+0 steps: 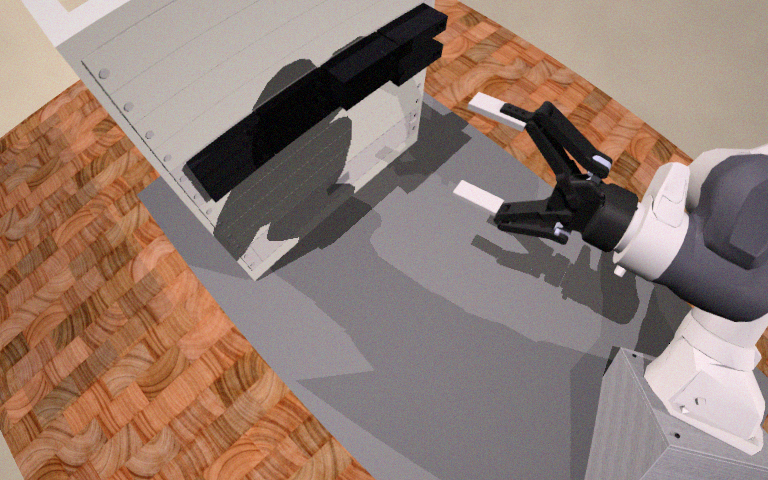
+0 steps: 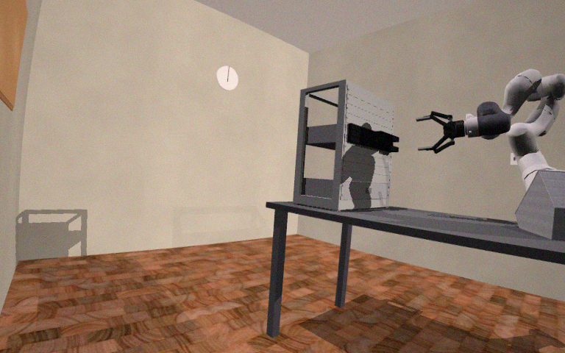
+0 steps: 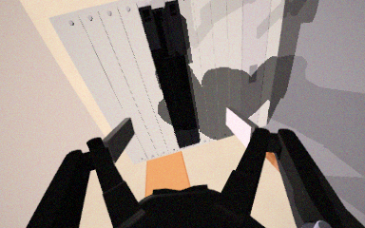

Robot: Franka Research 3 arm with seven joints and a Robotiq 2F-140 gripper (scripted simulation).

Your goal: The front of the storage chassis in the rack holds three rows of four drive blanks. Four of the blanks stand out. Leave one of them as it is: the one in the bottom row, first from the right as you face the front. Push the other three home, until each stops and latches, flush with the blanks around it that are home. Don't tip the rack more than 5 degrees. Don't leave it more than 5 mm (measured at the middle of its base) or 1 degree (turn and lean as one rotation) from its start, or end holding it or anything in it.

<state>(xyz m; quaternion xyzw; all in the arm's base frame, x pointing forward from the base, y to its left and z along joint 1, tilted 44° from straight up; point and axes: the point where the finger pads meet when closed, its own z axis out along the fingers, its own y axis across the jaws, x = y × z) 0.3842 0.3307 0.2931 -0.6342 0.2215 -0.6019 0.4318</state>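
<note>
The rack (image 1: 164,42) (image 2: 340,166) (image 3: 114,71) stands upright at the left end of the tabletop (image 1: 430,362) (image 2: 416,226), its pale front facing the arm (image 1: 719,237) (image 2: 522,124) on the right. The black chassis (image 1: 288,130) (image 2: 371,137) (image 3: 176,85) crosses that front – blanks (image 1: 416,42) (image 2: 393,143) (image 3: 162,19) jut out at one end, one above another. The gripper (image 1: 489,152) (image 2: 418,134) (image 3: 179,121) – wide open, holding nothing – hovers apart from them.

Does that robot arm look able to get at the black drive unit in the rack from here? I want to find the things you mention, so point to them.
Probably yes: the gripper (image 1: 461,148) (image 2: 418,134) (image 3: 179,121) is open, and nothing visible stands between it and the black drive unit (image 1: 300,118) (image 2: 371,137) (image 3: 176,90).
</note>
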